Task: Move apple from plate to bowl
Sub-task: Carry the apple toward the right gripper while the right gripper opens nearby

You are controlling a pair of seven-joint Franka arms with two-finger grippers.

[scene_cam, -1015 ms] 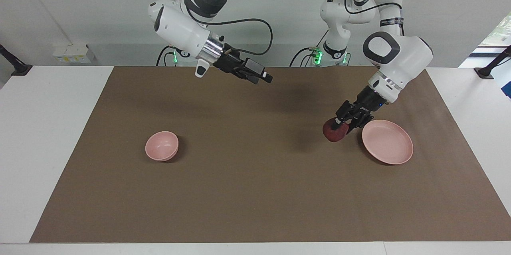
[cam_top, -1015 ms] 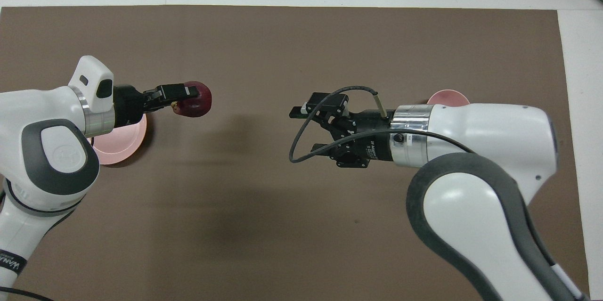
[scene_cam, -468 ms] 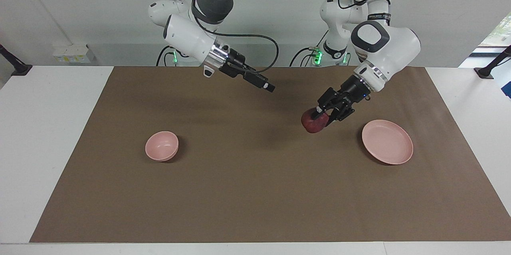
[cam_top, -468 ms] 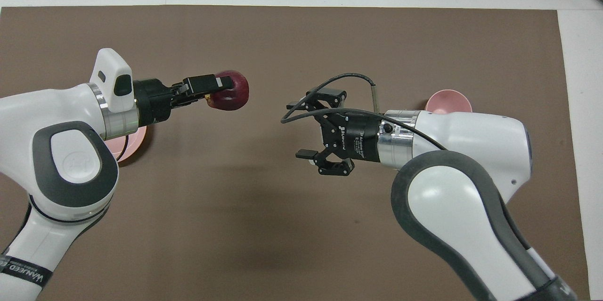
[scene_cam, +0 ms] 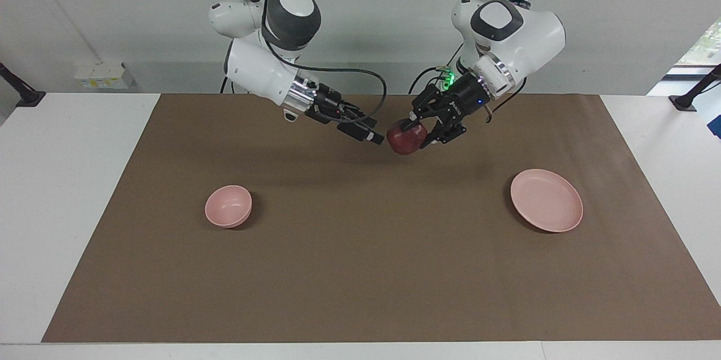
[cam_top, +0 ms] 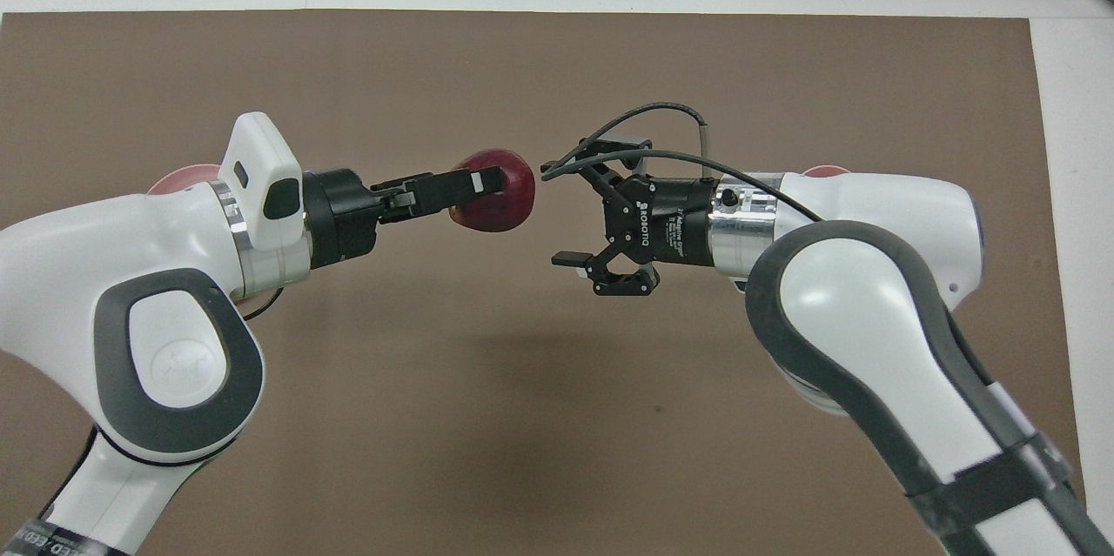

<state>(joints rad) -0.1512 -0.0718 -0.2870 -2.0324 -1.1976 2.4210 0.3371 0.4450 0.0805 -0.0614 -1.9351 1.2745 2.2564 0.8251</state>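
My left gripper (scene_cam: pixel 415 132) is shut on the dark red apple (scene_cam: pixel 403 141) and holds it in the air over the middle of the brown mat (scene_cam: pixel 360 270). In the overhead view the left gripper (cam_top: pixel 481 190) and the apple (cam_top: pixel 506 201) show mid-frame. My right gripper (scene_cam: pixel 374 130) is open, its fingers pointing at the apple from a short gap away; it also shows in the overhead view (cam_top: pixel 557 212). The pink plate (scene_cam: pixel 546 200) lies bare toward the left arm's end. The pink bowl (scene_cam: pixel 228 206) stands toward the right arm's end. In the overhead view the arms hide most of both.
The brown mat covers most of the white table (scene_cam: pixel 67 191). A sliver of the plate (cam_top: pixel 178 180) and one of the bowl (cam_top: pixel 825 170) show past the arms in the overhead view.
My left gripper has carried the apple up and away from the plate toward the mat's middle. My right gripper has swung in toward it and turned to face the apple.
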